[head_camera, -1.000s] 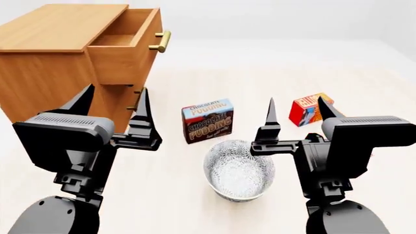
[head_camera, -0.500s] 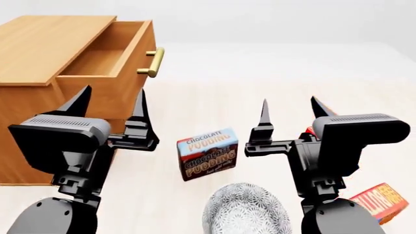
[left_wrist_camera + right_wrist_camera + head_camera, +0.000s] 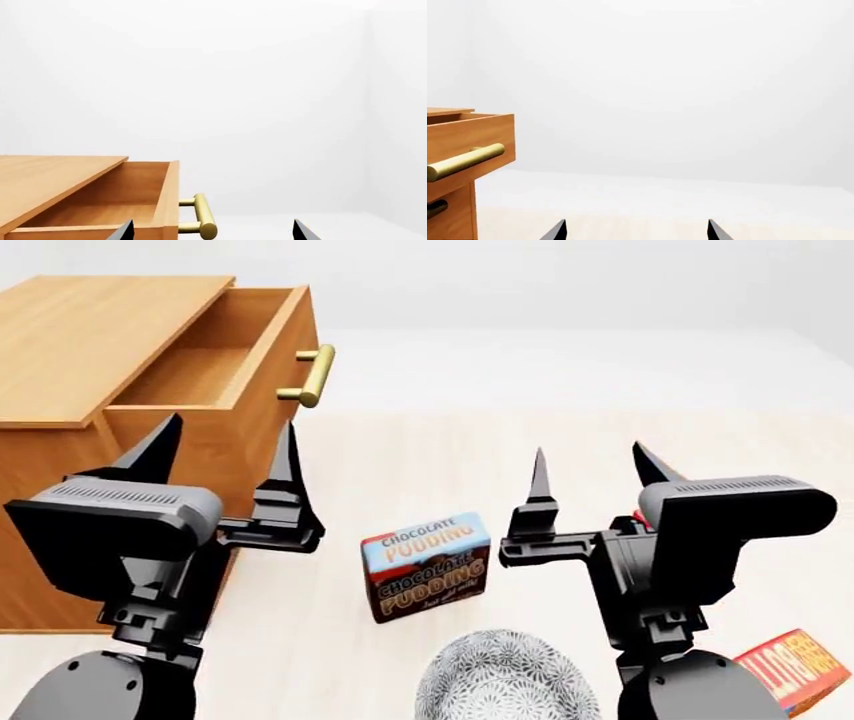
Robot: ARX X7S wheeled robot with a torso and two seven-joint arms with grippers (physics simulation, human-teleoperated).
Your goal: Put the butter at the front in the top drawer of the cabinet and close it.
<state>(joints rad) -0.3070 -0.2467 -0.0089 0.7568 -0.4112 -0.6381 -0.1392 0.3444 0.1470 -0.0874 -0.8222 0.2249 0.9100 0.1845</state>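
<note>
Your left hand (image 3: 220, 455) and right hand (image 3: 587, 478) hang side by side above the pale desk (image 3: 561, 440), both spread wide with nothing between the fingers. The cabinet (image 3: 80, 330) stands at the left, its top drawer (image 3: 214, 360) pulled out, the inside bare wood as far as you can see, its brass handle (image 3: 310, 376) facing right. Your left hand sits just in front of the drawer's face. A chocolate pudding box (image 3: 424, 565) stands upright between your two hands, near a patterned bowl (image 3: 505, 680) at the lower edge. An orange-red box (image 3: 794, 670) lies tilted at the lower right, partly hidden by your right arm; whether it is the butter cannot be read. Each wrist camera shows that hand's fingertips (image 3: 301, 231) (image 3: 715, 230), well apart
</note>
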